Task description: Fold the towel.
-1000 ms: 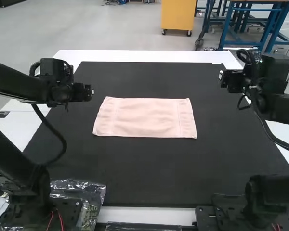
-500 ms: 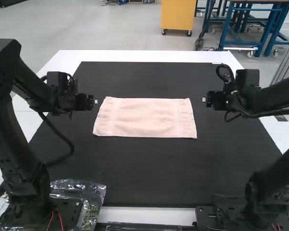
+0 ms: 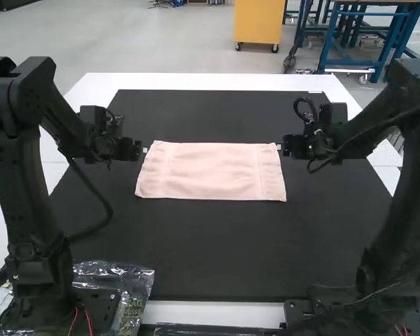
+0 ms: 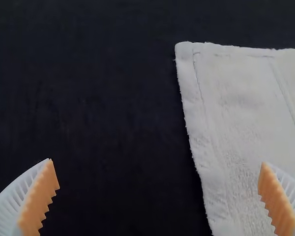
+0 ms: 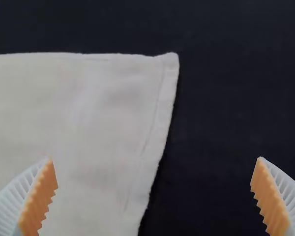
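Towel: pale pink, lying flat as a wide rectangle near the middle of the dark mat, long sides running left to right, with a seam line inside each short side
Left claw: at the towel's far left corner
Left claw state: in the left wrist view, the orange pads are wide apart, one over the towel and one over the mat, nothing between them gripped
Right claw: at the far right corner
Right claw state: in the right wrist view, likewise spread wide, its pads to either side of the towel's short edge
Bench: white, under the mat
Clear plastic bag: beside the left arm's base
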{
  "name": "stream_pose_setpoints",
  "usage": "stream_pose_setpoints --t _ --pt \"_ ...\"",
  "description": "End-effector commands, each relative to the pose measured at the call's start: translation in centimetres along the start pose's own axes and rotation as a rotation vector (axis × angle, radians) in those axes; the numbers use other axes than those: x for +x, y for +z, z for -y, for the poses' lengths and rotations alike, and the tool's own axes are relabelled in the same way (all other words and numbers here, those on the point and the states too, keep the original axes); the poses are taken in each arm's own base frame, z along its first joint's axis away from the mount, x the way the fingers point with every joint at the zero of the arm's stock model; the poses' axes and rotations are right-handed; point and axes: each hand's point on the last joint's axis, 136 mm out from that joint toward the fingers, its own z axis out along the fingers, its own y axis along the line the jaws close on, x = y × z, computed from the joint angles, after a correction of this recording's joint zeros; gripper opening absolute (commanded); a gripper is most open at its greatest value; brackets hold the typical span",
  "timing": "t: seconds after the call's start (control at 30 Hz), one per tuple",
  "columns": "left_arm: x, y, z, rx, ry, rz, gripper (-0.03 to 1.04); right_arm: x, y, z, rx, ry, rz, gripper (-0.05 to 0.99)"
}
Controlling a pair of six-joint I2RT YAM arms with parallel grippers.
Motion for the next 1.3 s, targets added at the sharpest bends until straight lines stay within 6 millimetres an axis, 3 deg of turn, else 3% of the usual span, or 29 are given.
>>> stream_pose_setpoints --t 0.0,0.33,0.57,0.83,1.2,1.27 --pt "-1.8 0.6 0.0 0.016 0.036 0.037 0.95 -0.2 1.5 -0.8 -0.031 -0.002 0.002 0.9" --pt "-2.6 2.5 0.5 0.034 0.075 0.045 0.95 0.3 4.5 -0.6 -0.037 -0.008 0.003 0.9" --pt "-2.3 3.6 1.5 0.054 0.098 0.035 0.95 0.2 6.0 -0.5 -0.04 -0.011 0.001 0.9" --pt "-1.8 4.9 1.3 0.057 0.092 0.017 0.95 0.0 7.4 -1.0 -0.051 -0.024 0.002 0.9" --pt "0.7 6.3 1.2 0.062 0.099 -0.033 0.93 2.1 8.8 -0.9 -0.047 -0.045 -0.044 0.9" --pt "1.4 6.5 1.2 0.064 0.108 -0.05 0.92 2.6 9.1 -1.2 -0.052 -0.049 -0.052 0.86"
